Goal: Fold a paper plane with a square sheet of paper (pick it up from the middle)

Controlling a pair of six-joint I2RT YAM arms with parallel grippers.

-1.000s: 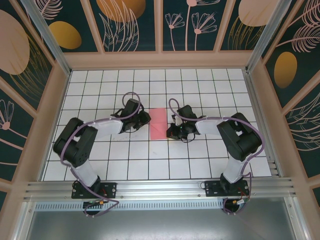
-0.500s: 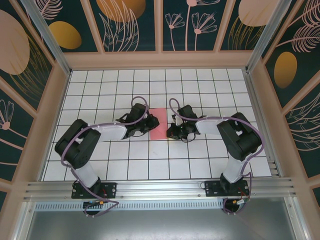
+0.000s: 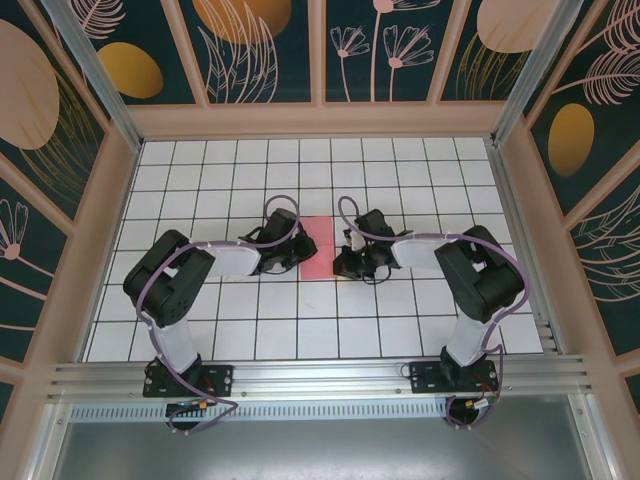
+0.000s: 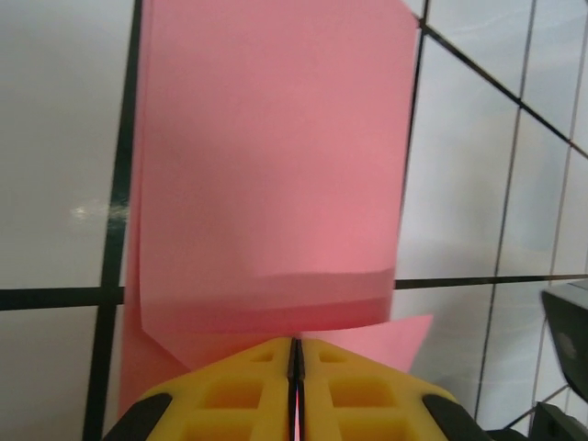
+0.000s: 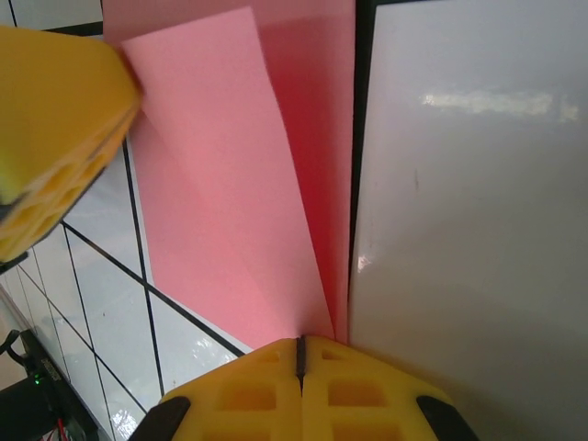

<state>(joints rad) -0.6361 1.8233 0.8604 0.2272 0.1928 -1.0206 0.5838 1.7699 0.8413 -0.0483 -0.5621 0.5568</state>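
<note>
- White grid table: both arms reach in to its middle.
- Pink sheet of paper: it lies folded over at the table's middle, between the two end effectors, with its top flap lifted a little.
- Left end effector: fingers pressed together, pinching the sheet's edge.
- Right end effector: clamped tight too, nipping the opposite edge.

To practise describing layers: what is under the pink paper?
The white gridded table shows round the paper. Its top flap lies over a lower pink layer, and the tiles directly beneath are covered.
</note>
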